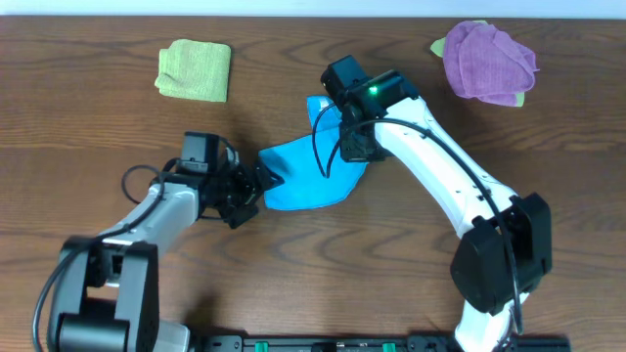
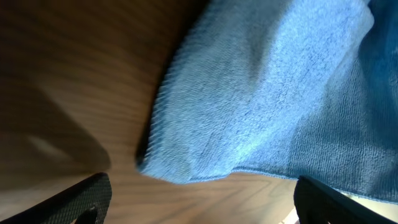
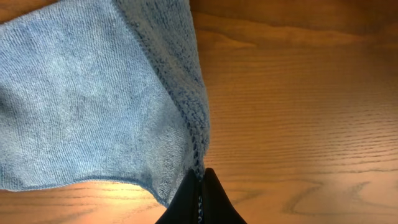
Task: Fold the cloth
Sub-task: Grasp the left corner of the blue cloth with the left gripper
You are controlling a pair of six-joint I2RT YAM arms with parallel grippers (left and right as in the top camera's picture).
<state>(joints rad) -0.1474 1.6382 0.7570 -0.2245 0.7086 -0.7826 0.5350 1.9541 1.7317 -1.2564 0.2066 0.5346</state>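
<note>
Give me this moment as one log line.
phase: fold underway | blue cloth: mid-table, rumpled | right hand: shut on cloth edge | left hand: open, facing cloth corner

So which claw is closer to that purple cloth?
Right. Seen from overhead, the right claw sits left of and below the purple cloth; the left claw is much farther left.

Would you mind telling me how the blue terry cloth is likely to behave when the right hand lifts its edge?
The blue terry cloth is probably floppy: it sags in soft folds from where the right hand pinches it. It looks thin, so likely light. Its fuzzy weave should resist slipping from the grip.
</note>
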